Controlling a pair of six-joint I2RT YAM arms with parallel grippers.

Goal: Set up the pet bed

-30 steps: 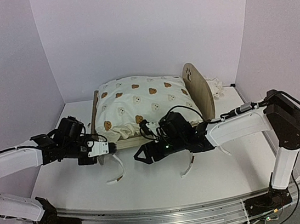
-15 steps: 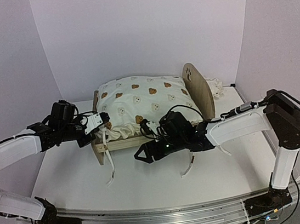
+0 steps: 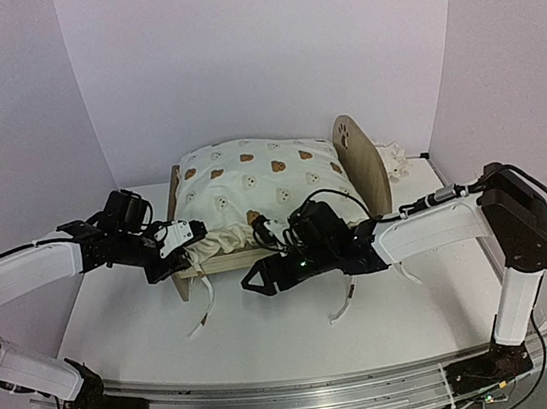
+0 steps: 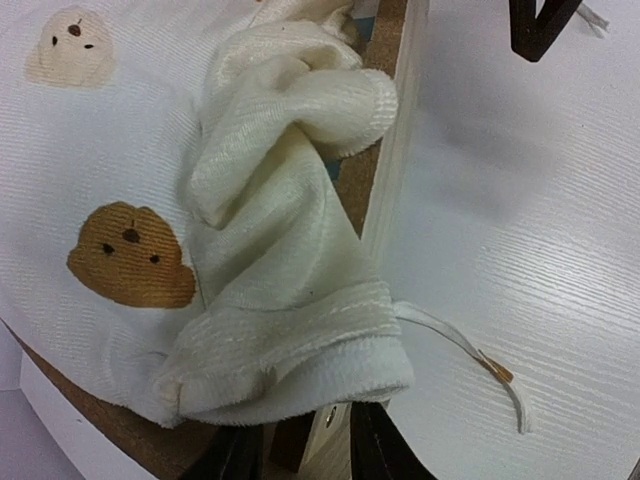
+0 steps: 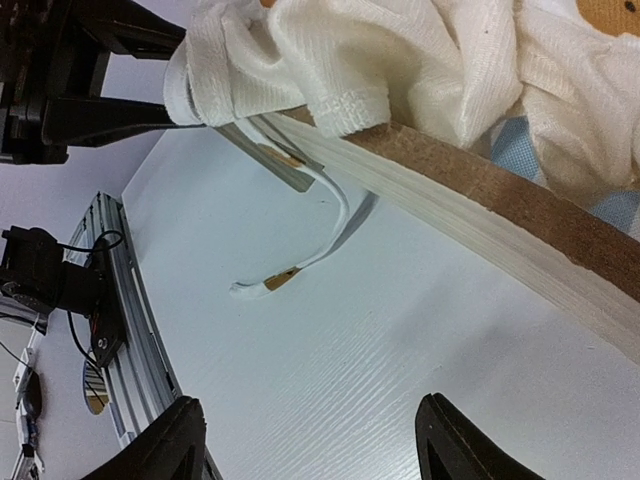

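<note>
The small light-wood pet bed [image 3: 260, 258] is lying with its long axis running left to right across the white surface [image 3: 273, 351]. Its rounded wooden headboard with a paw-print cutout [image 3: 361, 163] is standing upright at the right end, so the foot is pointing toward the left end effector [image 3: 185, 238]. A puffy cream bear-print cushion [image 3: 260, 181] is sitting in the frame and bulging above the rails.

The left end effector is reaching in at the foot's near corner. It is letting go of a bunched corner of the cushion [image 4: 290, 350], with its dark fingers [image 4: 372, 452] opening just under the cloth. A thin white ribbon tie [image 4: 460, 348] is trailing from that corner onto the surface, just right of the fingers.

The right end effector [image 3: 256, 282] is hovering released – fingers [image 5: 165, 445] spread wide, nothing between them – over bare surface. The bed's near rail [image 5: 480, 190] is running just beyond it, and a strip of blue-and-white striped base fabric [image 5: 520, 150] is showing above that rail. The same corner tie [image 5: 320, 240] is dangling ahead of the fingers.
</note>
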